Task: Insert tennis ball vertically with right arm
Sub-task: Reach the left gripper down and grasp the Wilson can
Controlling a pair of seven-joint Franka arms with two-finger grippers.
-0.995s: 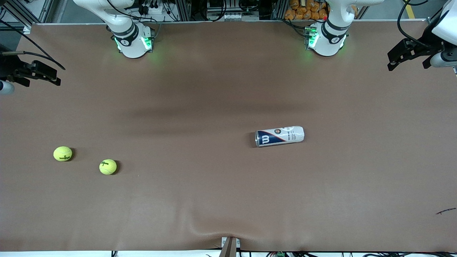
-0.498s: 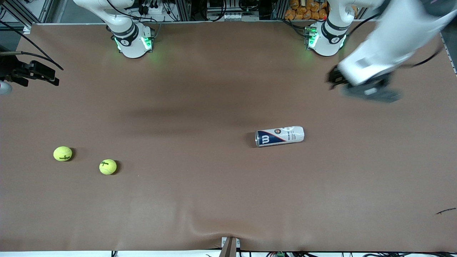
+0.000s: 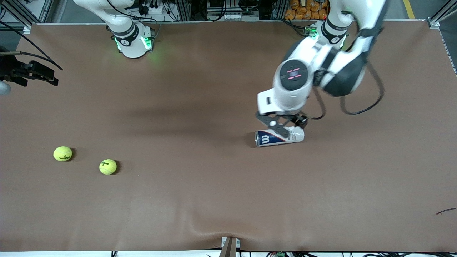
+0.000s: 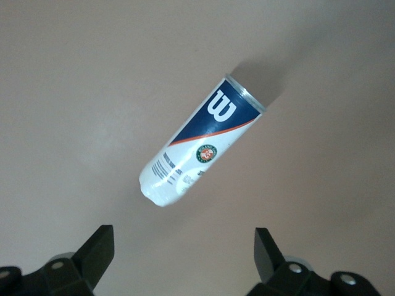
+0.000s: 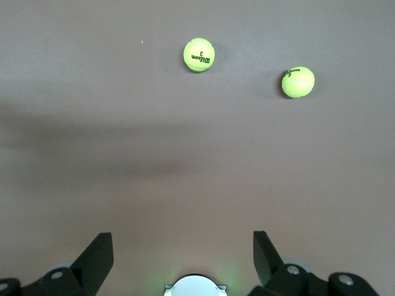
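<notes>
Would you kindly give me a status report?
Left gripper open over the lying can. Right gripper open, waiting at its table end. Two balls untouched.

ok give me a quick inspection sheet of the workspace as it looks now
surface: brown mat-covered table, with a wrinkle at the edge nearest the front camera.
job's things: white and navy cylindrical ball can lying on its side, open end toward the right arm's end; two yellow-green felt tennis balls loose near the right arm's end.
clutter: small dark scrap near the left arm's end.
grippers: left gripper open, over the can, not touching it; right gripper open, waiting at its table end, holding nothing.
cables: black cable looping off the left arm.
surroundings: metal framing and orange items at the base edge.
</notes>
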